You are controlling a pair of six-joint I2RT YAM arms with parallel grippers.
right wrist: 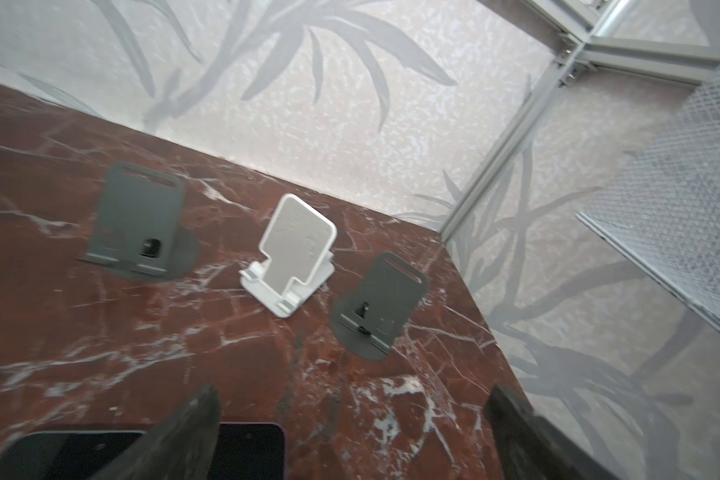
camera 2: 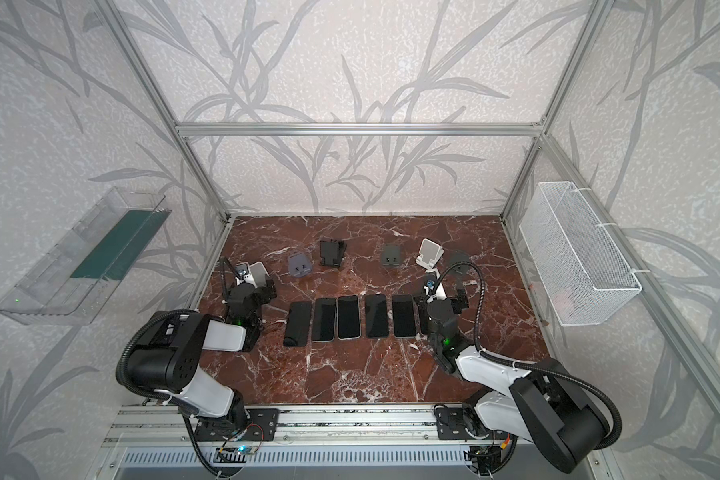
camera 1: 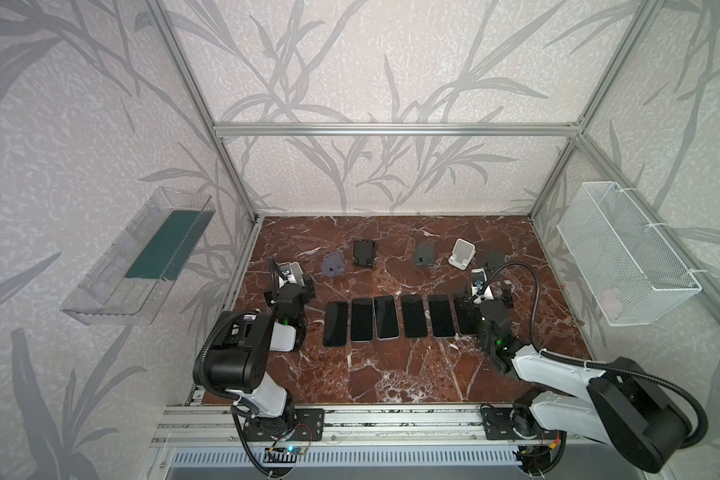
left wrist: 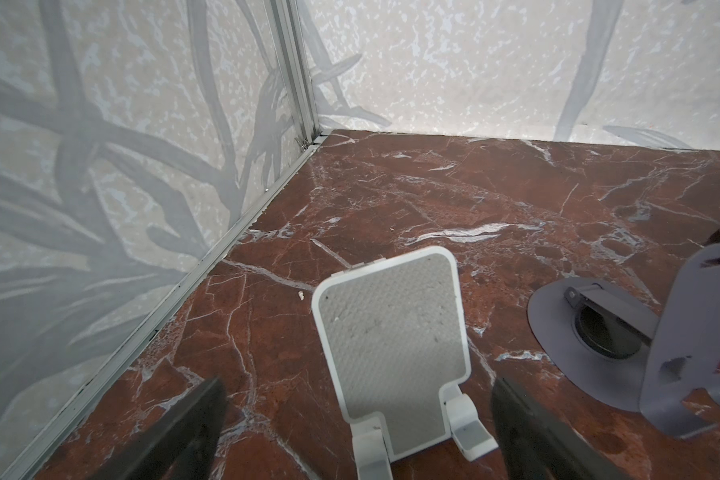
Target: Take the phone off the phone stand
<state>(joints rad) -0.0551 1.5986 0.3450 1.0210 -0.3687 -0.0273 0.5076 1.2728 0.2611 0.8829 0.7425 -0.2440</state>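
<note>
Several dark phones (camera 1: 386,316) (camera 2: 348,316) lie flat in a row on the marble table. Several phone stands stand behind them, all empty in both top views. My left gripper (camera 1: 289,286) (camera 2: 250,289) (left wrist: 356,382) is open at the far-left white stand (left wrist: 391,332), a finger on either side of its foot, not touching it. My right gripper (camera 1: 486,293) (camera 2: 441,296) (right wrist: 354,392) hangs open over the row's right end. The corner of the end phone (right wrist: 250,449) shows beside one finger, with bare marble between the fingers.
A lavender stand (left wrist: 682,332) is close beside the white one. A black stand (camera 1: 364,251), two dark grey stands (right wrist: 138,220) (right wrist: 379,303) and a second white stand (right wrist: 296,253) line the back. A clear bin (camera 1: 142,257) and a wire basket (camera 1: 624,253) hang on the side walls.
</note>
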